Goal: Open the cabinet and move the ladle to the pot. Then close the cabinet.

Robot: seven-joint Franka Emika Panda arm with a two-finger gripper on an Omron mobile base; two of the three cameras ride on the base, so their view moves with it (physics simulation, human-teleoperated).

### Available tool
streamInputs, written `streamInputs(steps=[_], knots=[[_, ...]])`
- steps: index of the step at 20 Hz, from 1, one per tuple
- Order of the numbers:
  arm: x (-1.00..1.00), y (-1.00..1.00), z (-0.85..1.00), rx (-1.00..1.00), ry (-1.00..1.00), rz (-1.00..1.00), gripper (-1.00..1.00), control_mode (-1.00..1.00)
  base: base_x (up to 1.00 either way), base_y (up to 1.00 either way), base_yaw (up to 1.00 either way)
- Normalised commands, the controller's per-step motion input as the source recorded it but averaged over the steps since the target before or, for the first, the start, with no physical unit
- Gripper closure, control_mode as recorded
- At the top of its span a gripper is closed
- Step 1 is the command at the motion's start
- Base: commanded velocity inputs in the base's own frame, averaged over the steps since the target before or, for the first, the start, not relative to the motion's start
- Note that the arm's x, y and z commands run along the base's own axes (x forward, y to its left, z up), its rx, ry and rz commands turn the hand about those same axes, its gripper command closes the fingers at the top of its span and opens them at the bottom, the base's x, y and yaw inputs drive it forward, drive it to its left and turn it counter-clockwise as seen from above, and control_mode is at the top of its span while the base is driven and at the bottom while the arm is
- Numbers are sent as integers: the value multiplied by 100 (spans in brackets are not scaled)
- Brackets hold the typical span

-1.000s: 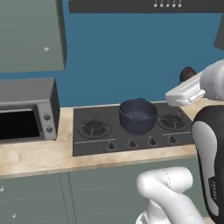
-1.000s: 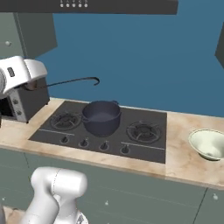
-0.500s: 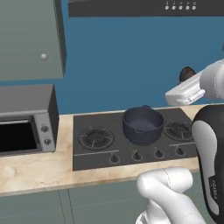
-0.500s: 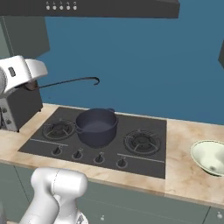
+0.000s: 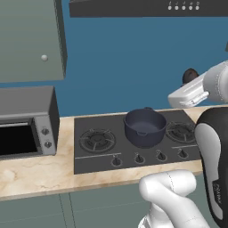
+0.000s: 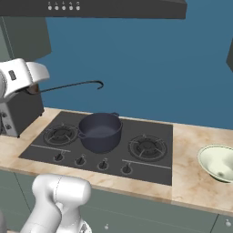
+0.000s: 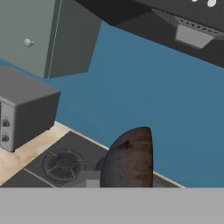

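My gripper (image 6: 30,89) is shut on the ladle (image 6: 68,85), which it holds in the air to the left of and above the pot (image 6: 100,132). The thin handle runs level to the right and ends in a small hook. In the hand view the ladle's dark brown cup head (image 7: 129,159) sits close up at the bottom. The navy pot (image 5: 144,127) stands on the hob between the burners, and my white hand (image 5: 189,93) hangs to the right of and above it. The grey-green cabinet (image 5: 26,40) hangs at upper left with its pale knob (image 5: 44,57); I cannot tell whether its door is ajar.
A grey countertop oven (image 5: 24,120) stands on the counter left of the black hob (image 5: 98,156). A pale green-white bowl (image 6: 218,161) lies on the counter at the far right. A dark range hood (image 5: 147,6) hangs above the hob.
The base drove during the first half second, so the whole scene shifted and the counter sits lower in both views. The arm has kept its pose with the ladle in its grip.
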Motion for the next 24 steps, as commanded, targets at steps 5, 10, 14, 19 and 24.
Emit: streamInputs(steps=[5,10,14,19,24], knots=[[1,-1,-9,0,14,-1,100,-100,0,0,0],[7,0,-40,0,2,-2,100,-100,0,0,0],[16,0,-51,0,0,-2,100,-100,0,0,0],[21,0,-49,0,0,-1,100,-100,0,0,0],[30,0,-38,0,1,-1,100,-100,0,0,0]])
